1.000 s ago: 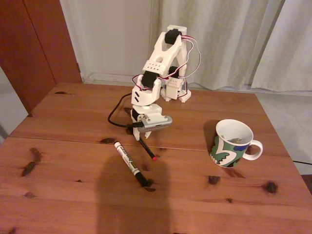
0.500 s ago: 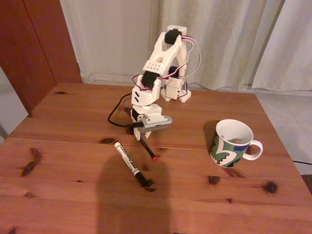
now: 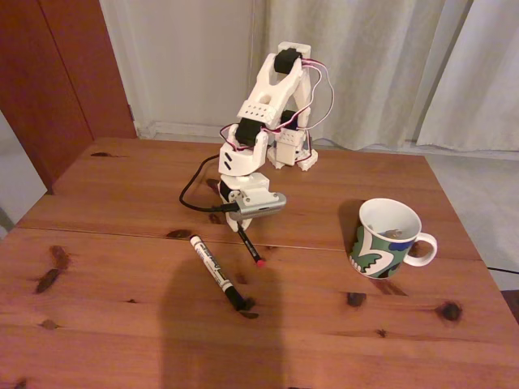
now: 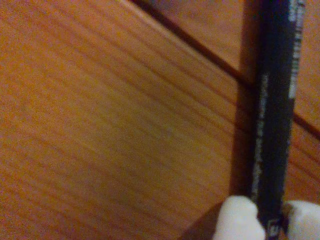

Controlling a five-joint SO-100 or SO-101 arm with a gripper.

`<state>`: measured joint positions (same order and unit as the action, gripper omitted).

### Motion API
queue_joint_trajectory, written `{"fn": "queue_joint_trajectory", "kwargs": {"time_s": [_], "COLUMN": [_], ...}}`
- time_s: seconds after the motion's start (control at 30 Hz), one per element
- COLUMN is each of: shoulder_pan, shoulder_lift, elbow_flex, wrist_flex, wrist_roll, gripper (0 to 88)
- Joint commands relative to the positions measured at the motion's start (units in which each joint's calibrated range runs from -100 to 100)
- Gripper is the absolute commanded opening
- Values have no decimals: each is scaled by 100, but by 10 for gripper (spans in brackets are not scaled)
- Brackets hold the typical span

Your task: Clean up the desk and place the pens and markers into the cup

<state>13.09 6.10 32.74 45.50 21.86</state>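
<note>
In the fixed view, a white marker [image 3: 215, 271] with a black cap is seen lying diagonally on the near half of the desk [image 3: 105, 324], its capped end toward the near right and resting beside a dark knot. Just beyond it, a thin black pen [image 3: 249, 245] with a red end is slanted, the red tip at or close to the wood to the right of the marker and the upper end taken up into the gripper [image 3: 240, 228]. In the wrist view, the gripper [image 4: 272, 220] is shown closed down to a narrow gap, with the two white fingertips [image 4: 239, 219] pressed against either side of the black pen [image 4: 274, 115], whose barrel runs away from them across the plank surface [image 4: 110, 125] and over a dark seam between boards. To the right in the fixed view, well apart from the pens, the cup [image 3: 386, 239] is stood upright with its handle turned to the right; something pale lies inside it, though what it is cannot be told. Farther back, the white arm [image 3: 272, 113] is folded down over the pen from its base near the far edge of the desk, and pale curtains [image 3: 389, 65] are hung behind.
</note>
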Motion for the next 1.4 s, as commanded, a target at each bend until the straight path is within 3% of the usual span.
{"fn": "queue_joint_trajectory", "kwargs": {"time_s": [0.0,0.37,0.67,1.0,1.37], "shoulder_pan": [-75,-1482,-2326,-2688,-3251], "shoulder_lift": [-407,-2120,-2369,-2344,-2360], "elbow_flex": [-19,171,-1281,-2634,-2255], "wrist_flex": [-55,-55,-55,-107,-288], "wrist_roll": [-342,-2322,-3569,-4181,-4585], "gripper": [7,7,7,7,7]}}
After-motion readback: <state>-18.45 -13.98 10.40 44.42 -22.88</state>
